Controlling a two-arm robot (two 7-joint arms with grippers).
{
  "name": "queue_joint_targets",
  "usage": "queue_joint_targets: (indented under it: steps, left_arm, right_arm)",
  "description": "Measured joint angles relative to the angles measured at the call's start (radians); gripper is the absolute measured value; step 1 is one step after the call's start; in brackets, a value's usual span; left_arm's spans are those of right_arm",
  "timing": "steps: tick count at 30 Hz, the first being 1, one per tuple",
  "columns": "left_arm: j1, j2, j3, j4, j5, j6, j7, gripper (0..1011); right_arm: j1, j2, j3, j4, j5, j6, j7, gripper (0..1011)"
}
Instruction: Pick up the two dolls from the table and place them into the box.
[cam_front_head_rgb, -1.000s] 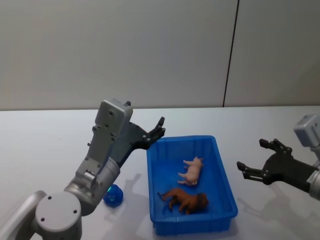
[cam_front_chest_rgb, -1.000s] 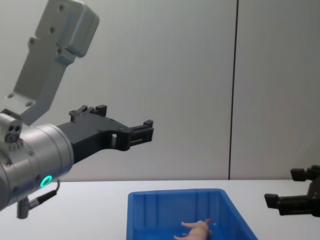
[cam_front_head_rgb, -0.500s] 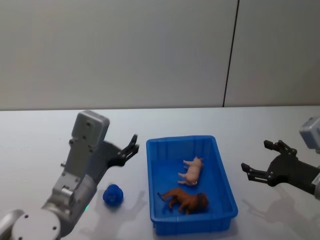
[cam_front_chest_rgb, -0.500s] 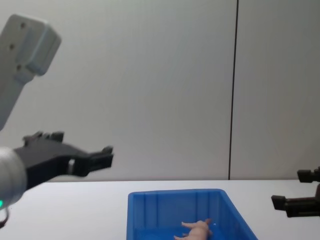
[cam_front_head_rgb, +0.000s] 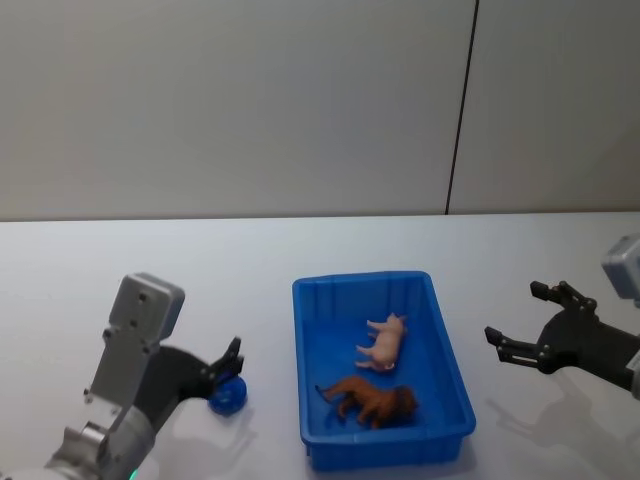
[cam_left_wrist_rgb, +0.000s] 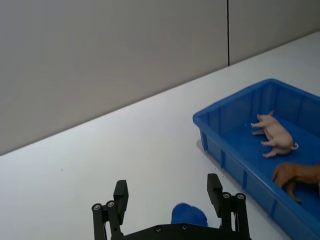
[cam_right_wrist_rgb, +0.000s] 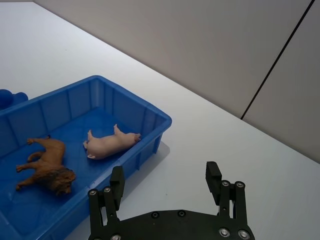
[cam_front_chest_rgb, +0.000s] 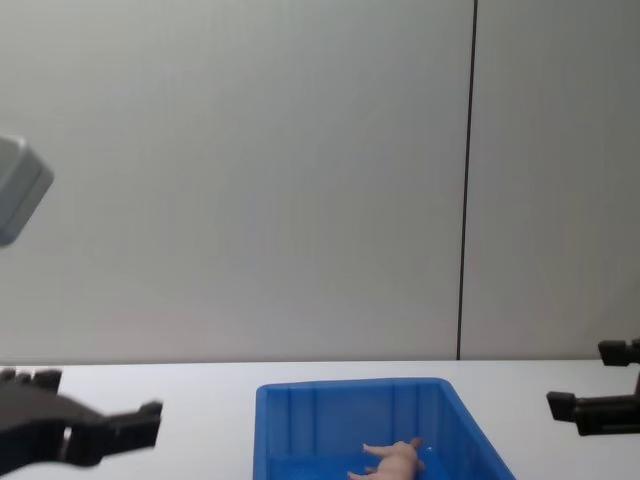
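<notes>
The blue box (cam_front_head_rgb: 298, 370) stands mid-table on the white table (cam_front_head_rgb: 120, 270). Inside it lie a pale pink pig-like doll (cam_front_head_rgb: 384, 342) and, nearer to me, a brown lion doll (cam_front_head_rgb: 372, 400). Low on the left, my left gripper (cam_front_head_rgb: 225, 365) is open and empty, just over a small blue object (cam_front_head_rgb: 228, 397). To the right of the box, above the table, my right gripper (cam_front_head_rgb: 513, 313) hangs open and empty. The left wrist view has the left gripper (cam_left_wrist_rgb: 167, 185) facing the box (cam_left_wrist_rgb: 210, 135). The right wrist view has the right gripper (cam_right_wrist_rgb: 165, 172) beside the pink doll (cam_right_wrist_rgb: 111, 143) and the lion (cam_right_wrist_rgb: 47, 167).
The small blue object (cam_left_wrist_rgb: 189, 216) rests on the table left of the box, close under my left fingers. A grey wall with a dark vertical seam (cam_front_head_rgb: 460, 110) runs behind the table. Bare tabletop stretches on both sides of the box.
My left arm has dropped and pulled back leftward, from beside the box rim down to the small blue object. The right gripper has drifted slightly right. The dolls have not moved.
</notes>
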Motion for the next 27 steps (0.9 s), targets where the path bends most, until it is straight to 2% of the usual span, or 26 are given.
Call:
queue_joint_targets:
  steps: [6, 13, 27]
  left_arm:
    - [0.022, 0.017, -0.007, 0.016, -0.033, 0.006, -0.030, 1001]
    - [0.028, 0.016, -0.012, 0.061, -0.065, -0.005, -0.080, 1001]
    - [-0.021, -0.027, -0.017, 0.217, -0.100, -0.065, -0.223, 1001]
  right_arm:
    - [-0.001, 0.001, 0.001, -0.001, 0.001, -0.001, 0.000, 1001]
    - [-0.001, 0.001, 0.001, -0.001, 0.001, -0.001, 0.000, 1001]
    - [-0.002, 0.002, 0.001, -0.001, 0.001, -0.001, 0.000, 1001]
